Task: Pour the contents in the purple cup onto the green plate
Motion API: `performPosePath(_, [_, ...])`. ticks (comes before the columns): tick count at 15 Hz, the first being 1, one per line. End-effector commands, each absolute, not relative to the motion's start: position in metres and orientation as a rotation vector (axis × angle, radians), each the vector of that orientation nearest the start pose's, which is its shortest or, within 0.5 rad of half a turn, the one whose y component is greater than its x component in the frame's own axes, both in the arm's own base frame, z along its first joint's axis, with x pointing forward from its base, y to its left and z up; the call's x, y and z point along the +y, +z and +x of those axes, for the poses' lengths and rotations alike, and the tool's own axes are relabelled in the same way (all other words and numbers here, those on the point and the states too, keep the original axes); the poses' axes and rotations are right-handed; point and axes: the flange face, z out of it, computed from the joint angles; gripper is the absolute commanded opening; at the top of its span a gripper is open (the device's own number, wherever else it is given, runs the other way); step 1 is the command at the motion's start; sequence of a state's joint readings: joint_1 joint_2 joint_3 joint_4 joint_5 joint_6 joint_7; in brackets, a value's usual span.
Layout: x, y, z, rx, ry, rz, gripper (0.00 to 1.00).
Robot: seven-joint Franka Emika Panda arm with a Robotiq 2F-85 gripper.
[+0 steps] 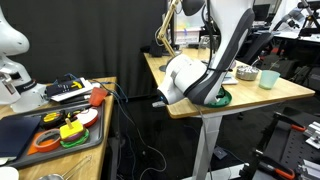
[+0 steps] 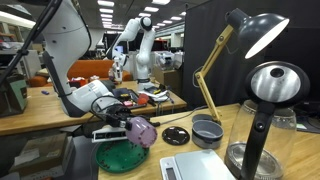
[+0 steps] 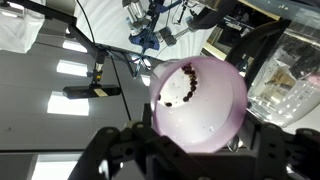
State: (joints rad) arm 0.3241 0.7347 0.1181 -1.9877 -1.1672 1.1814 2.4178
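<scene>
Currently my gripper (image 2: 127,128) is holding the lilac plastic cup (image 2: 141,131) tipped over the round dark-green plate (image 2: 118,159); small dark bits (image 3: 183,85) are waiting inside.

the arm (image 1: 228,35) is made of smooth, rounded white shells, with black sections where the links meet. in an exterior view its lower joint is a bulging white housing (image 1: 180,77) beside a glossy black sleeve (image 1: 214,80). in an exterior view the long link (image 2: 66,45) is white with a darker band along one edge, and a white wrist block (image 2: 95,92) joins the gripper (image 2: 128,130), which is matt black and boxy. in the wrist view its fingers (image 3: 112,152) are chunky black linkages with rounded edges. they are blurred, so screws and markings cannot be told.
</scene>
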Motion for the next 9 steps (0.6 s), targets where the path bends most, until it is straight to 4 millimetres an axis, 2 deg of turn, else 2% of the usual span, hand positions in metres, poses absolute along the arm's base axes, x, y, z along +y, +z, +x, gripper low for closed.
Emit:
performPosePath(1, [0.097, 0.142, 0.471, -0.996, 0.984, 1.23, 0.54])
performPosePath(8, [0.092, 0.167, 0.449, -1.138, 1.113, 1.285, 0.54])
performPosePath(9, [0.092, 0.185, 0.46, -1.144, 1.12, 1.306, 0.54])
